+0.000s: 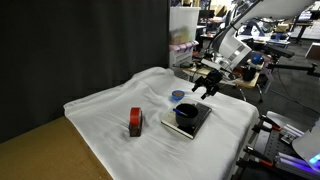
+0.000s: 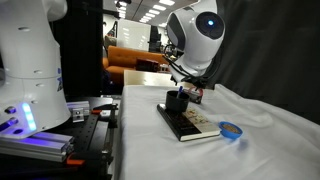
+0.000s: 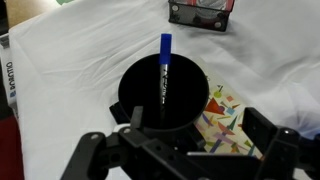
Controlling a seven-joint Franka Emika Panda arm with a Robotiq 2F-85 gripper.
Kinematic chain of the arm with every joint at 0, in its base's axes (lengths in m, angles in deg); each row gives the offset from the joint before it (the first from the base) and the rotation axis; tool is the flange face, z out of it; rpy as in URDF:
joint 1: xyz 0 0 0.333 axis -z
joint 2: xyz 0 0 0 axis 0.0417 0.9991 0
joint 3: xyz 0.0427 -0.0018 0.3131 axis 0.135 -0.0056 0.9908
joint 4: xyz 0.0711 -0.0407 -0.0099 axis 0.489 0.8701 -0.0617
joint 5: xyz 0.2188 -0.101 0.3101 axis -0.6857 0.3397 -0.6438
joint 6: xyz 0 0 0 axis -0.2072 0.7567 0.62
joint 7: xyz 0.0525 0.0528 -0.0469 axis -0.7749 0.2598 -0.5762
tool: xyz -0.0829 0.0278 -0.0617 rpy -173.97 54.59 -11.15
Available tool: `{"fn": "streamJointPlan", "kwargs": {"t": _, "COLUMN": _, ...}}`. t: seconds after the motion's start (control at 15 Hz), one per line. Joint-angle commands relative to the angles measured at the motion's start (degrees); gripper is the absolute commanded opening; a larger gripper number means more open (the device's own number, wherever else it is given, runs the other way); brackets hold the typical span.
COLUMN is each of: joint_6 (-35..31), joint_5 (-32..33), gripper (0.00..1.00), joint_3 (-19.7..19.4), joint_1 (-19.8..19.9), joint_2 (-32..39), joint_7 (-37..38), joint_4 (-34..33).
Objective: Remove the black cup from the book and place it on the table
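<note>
**Operator:** Identify the supporting surface.

**Technician:** The table (image 1: 100, 140), draped in a wrinkled white cloth (image 1: 110, 100), carries the book (image 1: 203, 112). Its bare brown wooden edge lies well apart from the book, past the far end of the cloth.

**Operator:** Locate the robot.

**Technician:** The white arm (image 2: 200, 30) stands over the book in both exterior views. The gripper (image 1: 205, 92) hangs well above the book, over the cup end.

**Operator:** Describe the book.

**Technician:** It lies flat on the cloth. In an exterior view its cover is dark at one end and light at the other (image 2: 200, 125). In the wrist view, light cover with coloured print shows beside the cup base (image 3: 225, 120).

**Operator:** Report the finger condition.

**Technician:** The fingers (image 3: 85, 160) are spread wide, above the cup rim, and grip nothing. They do not touch the cup.

**Operator:** List the remaining items in descending size.

**Technician:**
- The red and black block (image 1: 135, 122) stands on the cloth near the book, clear of it.
- The black cup (image 1: 186, 117) sits upright on top of the book, not on the table; the wrist view looks straight into its mouth (image 3: 190, 95).
- The blue round bowl (image 1: 177, 96) lies on the cloth just beside the book.
- A blue pen (image 3: 164, 70) stands inside the cup, and so over the book.
</note>
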Motion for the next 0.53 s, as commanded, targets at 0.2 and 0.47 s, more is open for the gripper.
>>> {"fn": "streamJointPlan", "kwargs": {"t": 0.2, "joint_6": 1.2, "joint_5": -0.1, "gripper": 1.0, "joint_3": 0.0, "joint_1": 0.4, "joint_2": 0.1, "joint_7": -0.9, "joint_4": -0.6}}
{"fn": "streamJointPlan", "kwargs": {"t": 0.47, "joint_6": 3.2, "joint_5": -0.4, "gripper": 1.0, "joint_3": 0.0, "joint_1": 0.7, "joint_2": 0.3, "joint_7": -2.6, "joint_4": -1.8}}
